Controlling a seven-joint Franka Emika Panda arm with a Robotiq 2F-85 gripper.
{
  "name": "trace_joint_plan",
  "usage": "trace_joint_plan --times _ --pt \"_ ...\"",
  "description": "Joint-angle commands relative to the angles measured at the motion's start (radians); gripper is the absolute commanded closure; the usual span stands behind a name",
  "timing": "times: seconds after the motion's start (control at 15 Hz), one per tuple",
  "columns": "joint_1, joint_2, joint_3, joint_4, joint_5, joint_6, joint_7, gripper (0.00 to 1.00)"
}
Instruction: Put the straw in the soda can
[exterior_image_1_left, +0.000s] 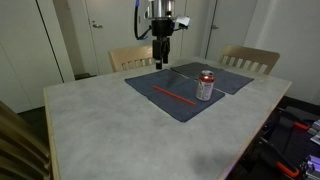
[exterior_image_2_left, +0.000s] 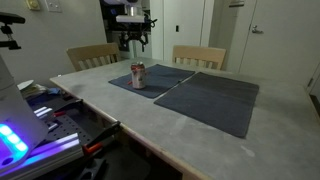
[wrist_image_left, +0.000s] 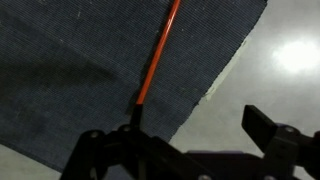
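Red-orange and thin, the straw (exterior_image_1_left: 173, 96) lies flat and straight on a dark mat (exterior_image_1_left: 146, 85) beside the upright red soda can (exterior_image_1_left: 205, 85); the hand (exterior_image_1_left: 163, 63) hangs spread above.

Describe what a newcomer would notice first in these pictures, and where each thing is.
The red cylindrical soda can with a silver top stands on a dark cloth placemat. A thin red-orange straw lies flat on the mat beside it. The black end effector hangs open above the mat.
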Motion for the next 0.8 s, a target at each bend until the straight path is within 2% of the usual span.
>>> trace_joint_plan --times 0.0,0.53,0.73 --pt "-0.014 0.071 -0.007 0.016 -0.033 0.056 0.053 0.0" --pt "-0.046 0.198 0.002 0.068 0.007 0.092 0.056 0.0" --pt "-0.029 0.221 -0.012 0.077 0.003 0.101 0.131 0.0"
